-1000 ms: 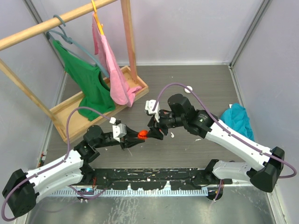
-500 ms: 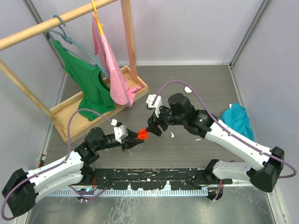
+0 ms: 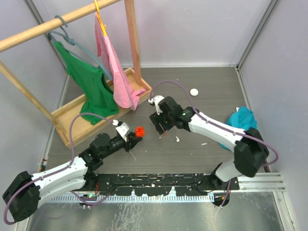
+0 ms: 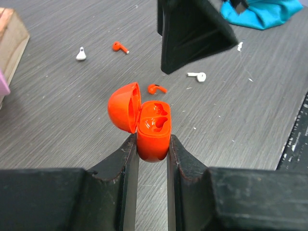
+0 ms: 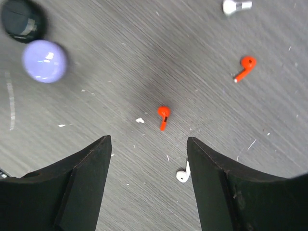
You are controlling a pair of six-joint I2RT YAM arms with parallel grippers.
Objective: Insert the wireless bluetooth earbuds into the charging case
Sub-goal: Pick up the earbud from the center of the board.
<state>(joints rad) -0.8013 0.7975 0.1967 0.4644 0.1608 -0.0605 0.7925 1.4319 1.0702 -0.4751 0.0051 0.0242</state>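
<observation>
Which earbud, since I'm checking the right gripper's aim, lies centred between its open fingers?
The red earbud centred ahead of the right gripper. The other red earbud lies far aside; the nearest white earbud sits beside one finger.

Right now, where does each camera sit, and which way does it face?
Top camera: fixed above and behind the arms, looking down on the table; both arms show, with the left gripper and right gripper.
Left wrist camera: rides the left arm, looking forward along its fingers, shut on the open red case.
Right wrist camera: rides the right arm, looking straight down between its spread fingers at a red earbud.
Shared: both wrist cameras show that red earbud; the left one catches the right gripper over it.
</observation>
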